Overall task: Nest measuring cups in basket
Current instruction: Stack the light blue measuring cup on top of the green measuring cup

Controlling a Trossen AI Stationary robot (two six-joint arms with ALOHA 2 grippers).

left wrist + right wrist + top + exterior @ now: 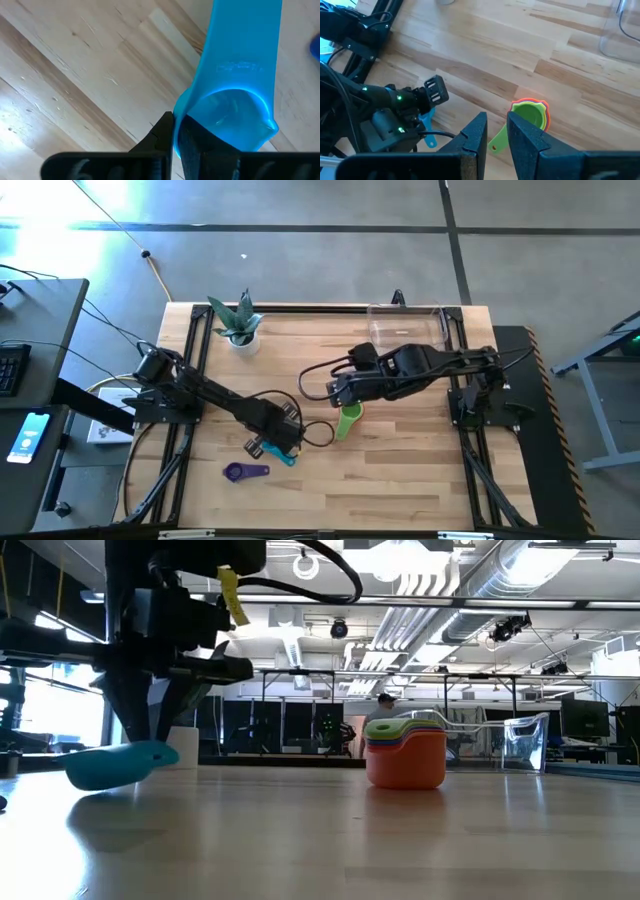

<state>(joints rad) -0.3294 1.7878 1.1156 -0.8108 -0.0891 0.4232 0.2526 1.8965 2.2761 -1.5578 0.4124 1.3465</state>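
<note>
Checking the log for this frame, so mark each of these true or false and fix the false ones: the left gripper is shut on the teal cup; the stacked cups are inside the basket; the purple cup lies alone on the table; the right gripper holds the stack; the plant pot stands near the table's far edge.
1. The left gripper is shut on the teal cup. True.
2. The stacked cups are inside the basket. False: the stack stands on the bare table, apart from the basket.
3. The purple cup lies alone on the table. True.
4. The right gripper holds the stack. False: it is above the stack, fingers apart, gripping nothing.
5. The plant pot stands near the table's far edge. True.
</note>
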